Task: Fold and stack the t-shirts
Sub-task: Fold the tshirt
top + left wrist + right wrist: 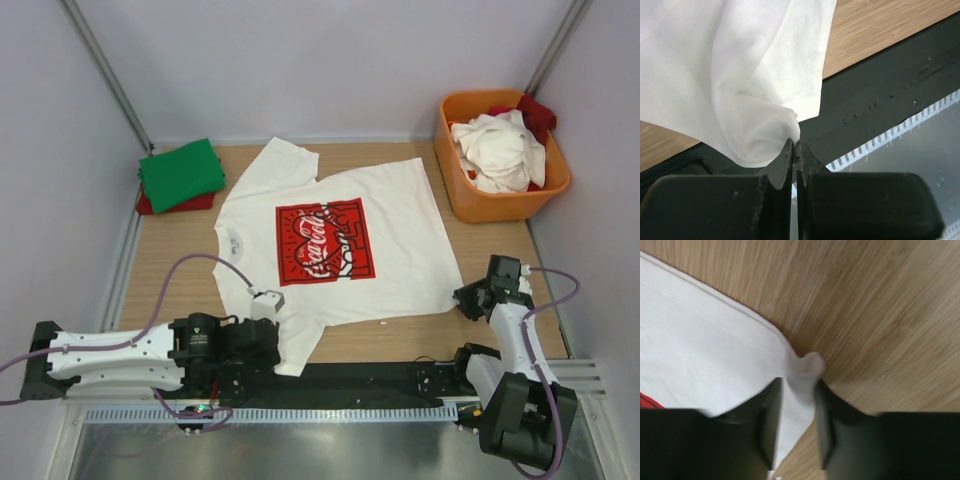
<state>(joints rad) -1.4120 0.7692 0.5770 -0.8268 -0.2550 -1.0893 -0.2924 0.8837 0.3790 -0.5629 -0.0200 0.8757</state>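
Note:
A white t-shirt with a red Coca-Cola print [325, 245] lies spread flat in the middle of the wooden table. My left gripper [262, 322] is at its near left sleeve. In the left wrist view the left gripper [795, 142] is shut, pinching a bunched fold of the white cloth [755, 100]. My right gripper [470, 298] is at the shirt's near right corner. In the right wrist view the right gripper [799, 385] is closed to a narrow gap on the puckered corner [807, 367]. A folded green t-shirt [181, 172] lies on a red one [147, 205] at the back left.
An orange tub [500, 205] at the back right holds white [497, 150] and red [535, 110] clothes. Grey walls close in the table. A black rail [380, 378] and a slotted white strip [330, 413] run along the near edge.

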